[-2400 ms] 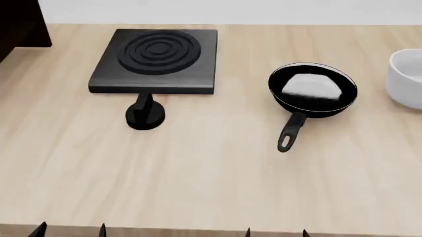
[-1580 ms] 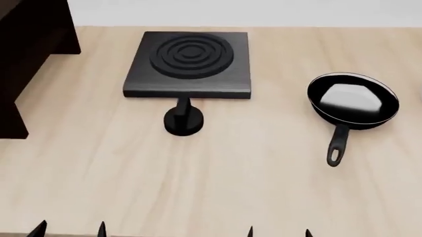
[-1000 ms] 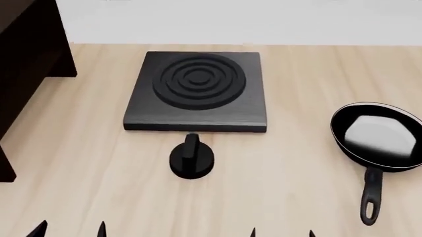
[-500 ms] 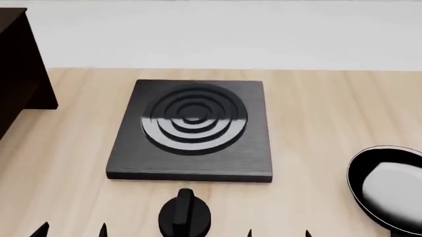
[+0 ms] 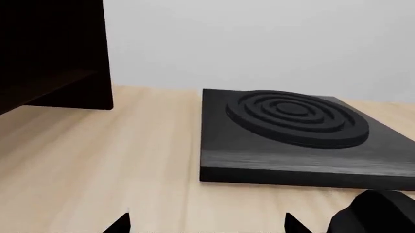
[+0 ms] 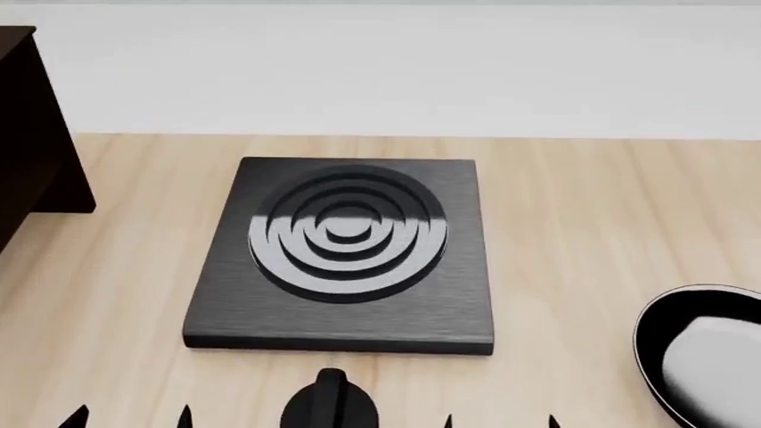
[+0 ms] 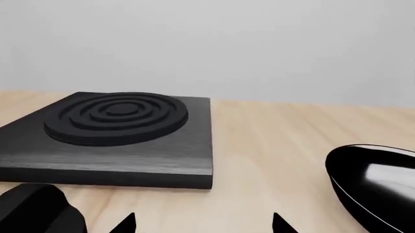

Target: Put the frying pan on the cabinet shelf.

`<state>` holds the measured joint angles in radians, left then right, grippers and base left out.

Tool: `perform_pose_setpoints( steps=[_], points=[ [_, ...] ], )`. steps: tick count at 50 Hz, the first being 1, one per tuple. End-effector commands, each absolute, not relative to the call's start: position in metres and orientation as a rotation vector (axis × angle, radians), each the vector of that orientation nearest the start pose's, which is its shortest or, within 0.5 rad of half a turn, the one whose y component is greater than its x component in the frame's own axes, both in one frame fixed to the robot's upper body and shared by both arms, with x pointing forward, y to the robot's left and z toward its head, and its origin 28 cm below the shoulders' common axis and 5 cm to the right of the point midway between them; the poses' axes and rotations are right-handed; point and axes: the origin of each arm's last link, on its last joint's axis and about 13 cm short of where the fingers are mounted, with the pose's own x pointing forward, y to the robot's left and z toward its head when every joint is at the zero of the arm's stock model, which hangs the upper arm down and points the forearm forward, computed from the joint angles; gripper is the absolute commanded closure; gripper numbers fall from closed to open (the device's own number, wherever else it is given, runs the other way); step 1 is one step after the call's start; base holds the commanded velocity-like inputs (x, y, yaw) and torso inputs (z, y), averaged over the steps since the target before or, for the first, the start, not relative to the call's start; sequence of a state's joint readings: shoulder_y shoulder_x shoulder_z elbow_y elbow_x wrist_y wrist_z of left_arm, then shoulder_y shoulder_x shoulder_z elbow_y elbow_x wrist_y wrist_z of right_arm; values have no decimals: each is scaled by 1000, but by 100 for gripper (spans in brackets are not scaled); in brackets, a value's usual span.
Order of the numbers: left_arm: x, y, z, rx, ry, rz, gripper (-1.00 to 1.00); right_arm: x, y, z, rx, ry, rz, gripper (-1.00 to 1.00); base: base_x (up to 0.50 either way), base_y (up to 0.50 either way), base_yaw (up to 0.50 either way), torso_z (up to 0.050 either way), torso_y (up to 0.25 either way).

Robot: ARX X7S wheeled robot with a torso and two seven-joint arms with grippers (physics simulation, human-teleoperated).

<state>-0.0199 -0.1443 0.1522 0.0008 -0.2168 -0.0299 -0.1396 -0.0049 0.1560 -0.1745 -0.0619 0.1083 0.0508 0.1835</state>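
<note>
The frying pan (image 6: 704, 355) sits on the wooden counter at the right edge of the head view, cut off, with a glossy pale base; its handle is out of view. It also shows in the right wrist view (image 7: 376, 187). The dark cabinet (image 6: 34, 152) stands at the far left, and shows in the left wrist view (image 5: 52, 53) with a shelf opening. My left gripper (image 6: 128, 417) and right gripper (image 6: 500, 421) show only as fingertip points at the bottom edge, both open and empty, well short of the pan.
A square black burner plate (image 6: 342, 250) with concentric rings lies in the middle of the wooden counter (image 6: 571, 223). A round black knob (image 6: 330, 408) stands just in front of it. A pale wall runs behind the counter.
The head view has shifted forward: the burner plate, knob and pan slid down the frame, and the pan's handle went out of view. The grippers' tips kept their places.
</note>
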Motion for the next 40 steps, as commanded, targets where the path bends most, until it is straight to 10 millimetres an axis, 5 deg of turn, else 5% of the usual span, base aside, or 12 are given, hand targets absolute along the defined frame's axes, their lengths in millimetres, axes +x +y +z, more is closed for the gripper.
perform_pose_setpoints(
  steps=[1,40],
  points=[
    [211,207,14,-70,48,-12,-100,207,-99,20,-40,-8,-27,-100,0,0,0,0,0],
    [210,204,13,10,22,-21,-100,207,-96,19,-1,4,-8,-100,0,0,0,0,0]
  ],
)
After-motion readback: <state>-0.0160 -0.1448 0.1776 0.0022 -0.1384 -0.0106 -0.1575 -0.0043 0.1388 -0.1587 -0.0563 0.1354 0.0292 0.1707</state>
